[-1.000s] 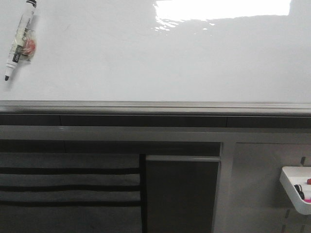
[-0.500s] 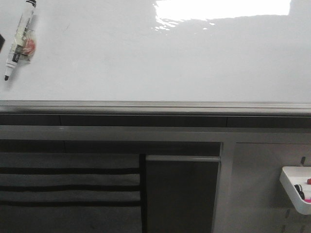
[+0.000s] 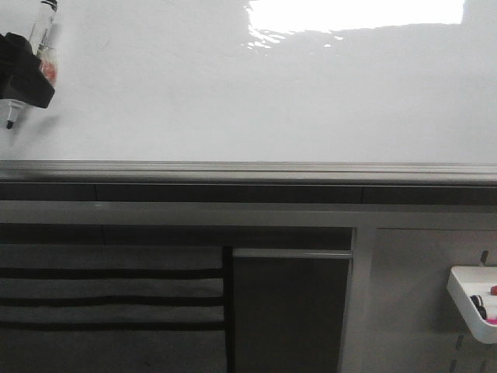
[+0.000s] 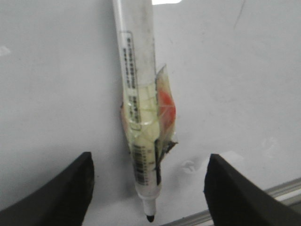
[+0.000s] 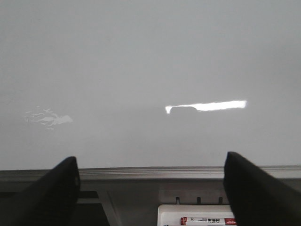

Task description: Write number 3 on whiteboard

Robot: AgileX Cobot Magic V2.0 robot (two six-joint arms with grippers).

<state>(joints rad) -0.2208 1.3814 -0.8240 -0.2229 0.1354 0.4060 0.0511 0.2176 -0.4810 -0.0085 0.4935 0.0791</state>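
Fingers [image 4: 56, 188] of the left gripper [image 4: 148, 188]: matte black, rounded, spread wide, one on each side of a marker [image 4: 138, 108] and not touching it. Marker lies flat on the whiteboard [image 3: 272, 101]: slim white barrel, printed label, small dark tip bare, a crinkled wad of clear yellowish tape with a red patch around its middle. In the front view the same gripper [image 3: 23, 74] is a black block over the marker [image 3: 39, 23] at the board's far left. Right gripper [image 5: 150, 188] likewise wide apart, nothing between its dark fingers. Board surface glossy, smooth, unmarked; no digit 3 drawn on it. Bright glare patch [image 3: 357, 14] near its far edge. Grey metal strip [image 3: 248, 171] lines the near edge. Small white tray [image 3: 472, 301] with rounded corners low at right.
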